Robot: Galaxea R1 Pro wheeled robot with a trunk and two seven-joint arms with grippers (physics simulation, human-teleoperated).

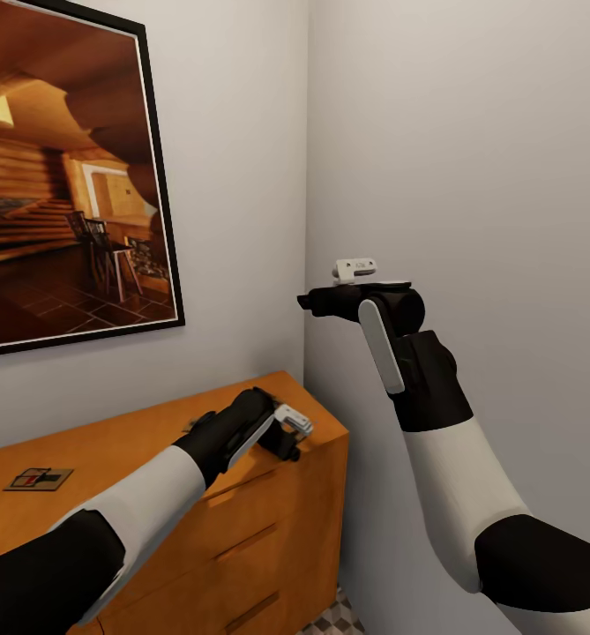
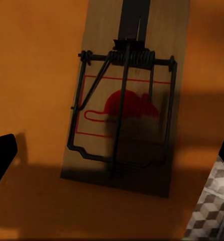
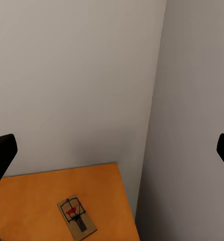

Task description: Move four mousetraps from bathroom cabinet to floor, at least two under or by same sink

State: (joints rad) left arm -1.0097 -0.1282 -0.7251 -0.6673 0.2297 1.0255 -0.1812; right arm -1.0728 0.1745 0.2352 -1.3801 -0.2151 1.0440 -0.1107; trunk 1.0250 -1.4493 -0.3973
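A small flat brown wooden mousetrap (image 2: 123,108) lies on the orange-brown wooden cabinet (image 1: 325,423), directly beneath the left gripper (image 1: 290,432), whose jaws are spread. Descent should be kept centred, the board's long edges pinched. At two o'clock, the right gripper (image 1: 317,302) is held open.

Grey walls (image 1: 453,132) meet (a corner); framed picture (image 1: 65,176) hangs.

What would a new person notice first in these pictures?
Probably the big framed picture of a wooden room on the wall, above the orange cabinet in the corner. Next, the left gripper low over the cabinet top, just above a mousetrap; another mousetrap lies further left.
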